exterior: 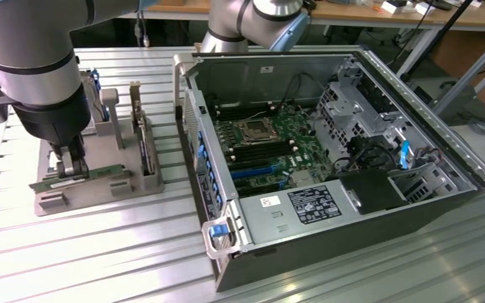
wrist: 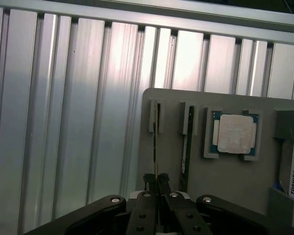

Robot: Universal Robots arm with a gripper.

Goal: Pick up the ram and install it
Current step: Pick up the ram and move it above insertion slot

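Wrist view, nearest first: the pincer (wrist: 156, 182) has its two black fingers (wrist: 163, 182) pressed on the thin top edge of the ram (wrist: 155, 147), pinching it. The ram hangs on edge just above a slot of the grey holder (wrist: 235, 181). Just beside it a second stick (wrist: 185, 147) stands in the next slot, then a square silver processor chip (wrist: 233, 133) sits in its recess. The ribbed bench (wrist: 63, 122) lies beyond. Exterior view adds the ram's green face, the holder near the bench edge at the exterior view's left, and an open computer case (exterior: 327, 214) to the exterior view's right, apart from the holder.
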